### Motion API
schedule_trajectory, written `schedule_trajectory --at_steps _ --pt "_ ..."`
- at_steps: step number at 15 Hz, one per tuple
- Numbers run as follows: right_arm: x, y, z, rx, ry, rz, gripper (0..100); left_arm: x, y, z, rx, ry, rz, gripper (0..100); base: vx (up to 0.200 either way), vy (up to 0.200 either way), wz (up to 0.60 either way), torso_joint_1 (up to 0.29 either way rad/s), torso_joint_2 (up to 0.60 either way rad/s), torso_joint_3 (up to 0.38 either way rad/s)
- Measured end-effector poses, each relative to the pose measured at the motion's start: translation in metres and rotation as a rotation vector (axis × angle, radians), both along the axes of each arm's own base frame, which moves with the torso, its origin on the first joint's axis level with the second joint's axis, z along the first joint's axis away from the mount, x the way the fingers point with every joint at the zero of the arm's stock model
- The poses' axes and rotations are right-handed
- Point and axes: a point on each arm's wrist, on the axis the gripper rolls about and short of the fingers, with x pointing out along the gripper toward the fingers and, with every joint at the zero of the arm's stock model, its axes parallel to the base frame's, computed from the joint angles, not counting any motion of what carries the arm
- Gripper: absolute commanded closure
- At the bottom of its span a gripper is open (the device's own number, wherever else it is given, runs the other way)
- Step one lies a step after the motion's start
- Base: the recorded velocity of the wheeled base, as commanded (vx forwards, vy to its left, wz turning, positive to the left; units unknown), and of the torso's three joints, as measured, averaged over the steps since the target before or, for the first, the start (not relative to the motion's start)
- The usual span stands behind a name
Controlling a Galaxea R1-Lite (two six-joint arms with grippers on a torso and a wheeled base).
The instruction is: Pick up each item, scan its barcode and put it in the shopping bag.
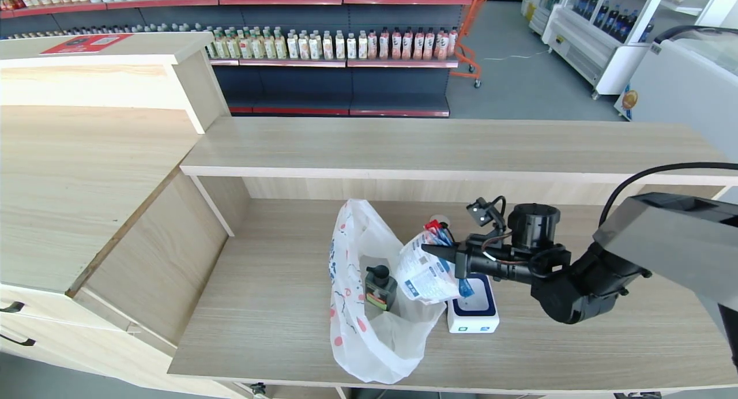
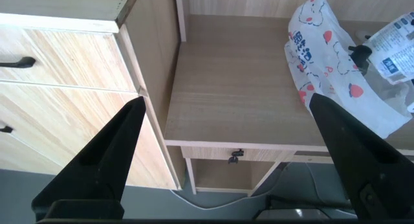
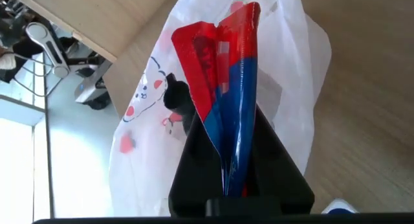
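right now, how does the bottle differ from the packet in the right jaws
The bottle stands inside the bag; the packet hangs at its rim, held by the right gripper beside the scanner. The bottle is dark and rigid with a pump top; the packet is a soft white pouch with red and blue. The bottle is upright; the packet is tilted. Both carry printed labels.

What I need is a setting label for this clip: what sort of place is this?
Probably a small supermarket's checkout: shelves of bottled drinks behind, glass-door drink coolers to the right, and a barcode scanner beside an open shopping bag on the wooden counter.
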Motion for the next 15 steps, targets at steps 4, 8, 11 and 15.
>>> schedule_trajectory --at_steps 4,8,11,15 --pt "0.024 0.023 -0.013 -0.036 -0.001 0.042 100 0.000 0.000 0.000 0.000 0.000 0.000 0 0.000 0.000 0.00 0.000 0.00 0.000" --pt "0.042 0.042 -0.019 -0.027 -0.033 0.065 100 0.000 0.000 0.000 0.000 0.000 0.000 0 0.000 0.000 0.00 0.000 0.00 0.000" --pt "0.049 0.049 -0.025 -0.025 -0.038 0.073 100 0.000 0.000 0.000 0.000 0.000 0.000 0 0.000 0.000 0.00 0.000 0.00 0.000" --pt "0.054 0.058 -0.035 -0.025 -0.042 0.087 0 0.000 0.000 0.000 0.000 0.000 0.000 0 0.000 0.000 0.00 0.000 0.00 0.000"
